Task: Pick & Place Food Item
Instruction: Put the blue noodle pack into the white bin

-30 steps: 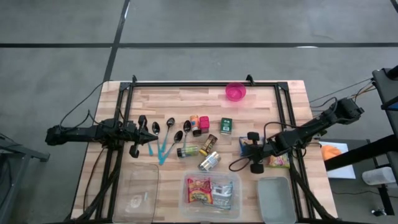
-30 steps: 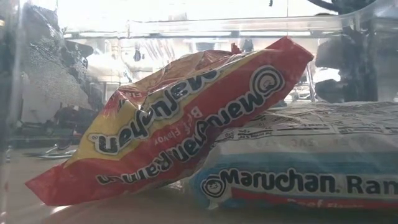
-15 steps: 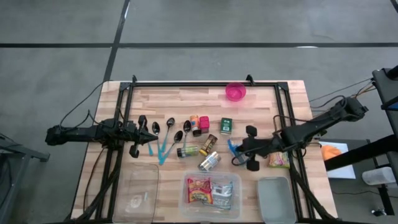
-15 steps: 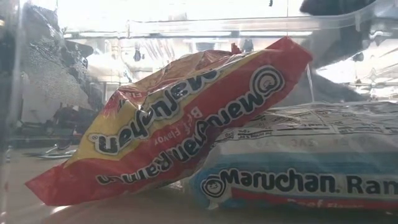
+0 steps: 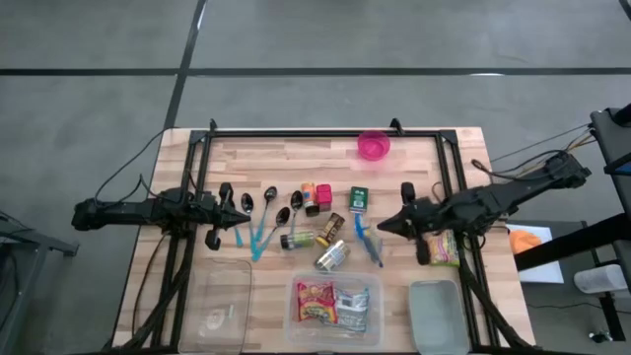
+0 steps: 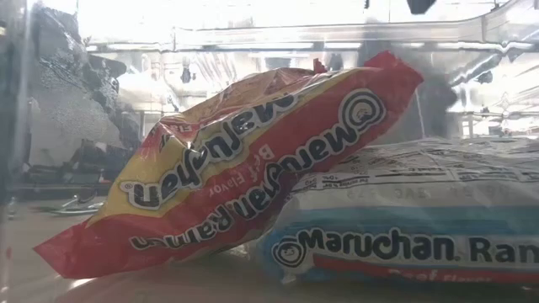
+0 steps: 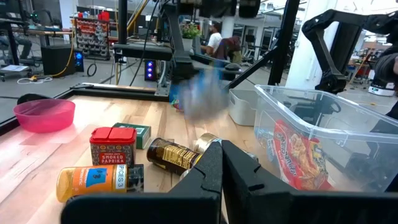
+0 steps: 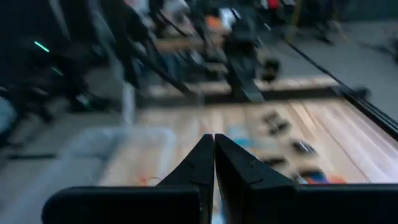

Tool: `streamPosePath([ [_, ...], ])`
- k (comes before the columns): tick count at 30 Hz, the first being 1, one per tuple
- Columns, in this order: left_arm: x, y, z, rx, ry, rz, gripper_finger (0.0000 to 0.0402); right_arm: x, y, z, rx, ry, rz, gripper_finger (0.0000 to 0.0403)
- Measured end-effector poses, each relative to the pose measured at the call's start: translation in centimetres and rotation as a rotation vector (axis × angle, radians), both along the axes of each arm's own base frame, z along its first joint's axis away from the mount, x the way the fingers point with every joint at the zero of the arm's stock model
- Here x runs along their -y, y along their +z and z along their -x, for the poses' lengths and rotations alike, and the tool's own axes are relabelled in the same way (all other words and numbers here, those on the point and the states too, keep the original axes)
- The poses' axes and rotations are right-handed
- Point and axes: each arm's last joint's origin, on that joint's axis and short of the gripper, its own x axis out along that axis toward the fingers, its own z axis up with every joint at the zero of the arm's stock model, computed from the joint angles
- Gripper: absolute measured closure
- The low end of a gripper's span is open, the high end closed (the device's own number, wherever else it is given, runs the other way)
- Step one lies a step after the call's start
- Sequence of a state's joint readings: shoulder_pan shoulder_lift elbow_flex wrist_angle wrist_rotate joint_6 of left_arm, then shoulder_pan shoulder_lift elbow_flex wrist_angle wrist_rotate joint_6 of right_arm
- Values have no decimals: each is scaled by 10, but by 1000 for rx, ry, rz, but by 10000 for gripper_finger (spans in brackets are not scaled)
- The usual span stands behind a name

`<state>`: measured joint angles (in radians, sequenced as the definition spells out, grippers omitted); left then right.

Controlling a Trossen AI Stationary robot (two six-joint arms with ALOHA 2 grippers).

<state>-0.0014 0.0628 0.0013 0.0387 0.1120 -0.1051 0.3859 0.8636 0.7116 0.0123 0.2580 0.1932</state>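
My right gripper (image 5: 382,225) hovers over the table's right half, shut on a blue packet (image 5: 369,243) that dangles beneath it. In the left wrist view this packet (image 7: 199,94) is a blur. Near the front edge stands a clear bin (image 5: 367,330). Inside it a red-and-yellow ramen packet (image 6: 244,168) leans on a blue-and-white one (image 6: 404,219). At the table's left my left gripper (image 5: 242,219) is shut, points level and has nothing in it. My right gripper has the blue packet by its upper end (image 5: 362,225), pinched between the two shut fingers. The fingers come nearly level from the table's right side. The packet hangs below them, clear of the table. The wrist view is too blurred to show the contact itself.
Spoons (image 5: 266,209), spice jars (image 5: 315,195), a green box (image 5: 359,199), a brown jar (image 5: 330,227) and a can (image 5: 333,256) lie mid-table. A pink bowl (image 5: 374,146) stands at the far edge. A snack packet (image 5: 442,248) lies at the right, a grey tub and a clear lid or tray in front.
My right gripper has risen and tipped from slanting down to nearly level, staying shut. The blue packet has come up off the table with it and now hangs clear, a little nearer the table's middle.
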Motion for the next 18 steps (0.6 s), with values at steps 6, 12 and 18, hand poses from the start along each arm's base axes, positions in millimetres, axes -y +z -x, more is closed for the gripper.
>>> streamPosePath([
  [6, 0, 0, 0, 0, 0, 0, 401, -2, 13, 4, 115, 120, -21, 391],
  [12, 0, 0, 0, 0, 0, 0, 401, -3, -3, 0, -25, 103, 27, 391],
  [18, 0, 0, 0, 0, 0, 0, 401, -5, -22, -8, -172, 38, 18, 390],
])
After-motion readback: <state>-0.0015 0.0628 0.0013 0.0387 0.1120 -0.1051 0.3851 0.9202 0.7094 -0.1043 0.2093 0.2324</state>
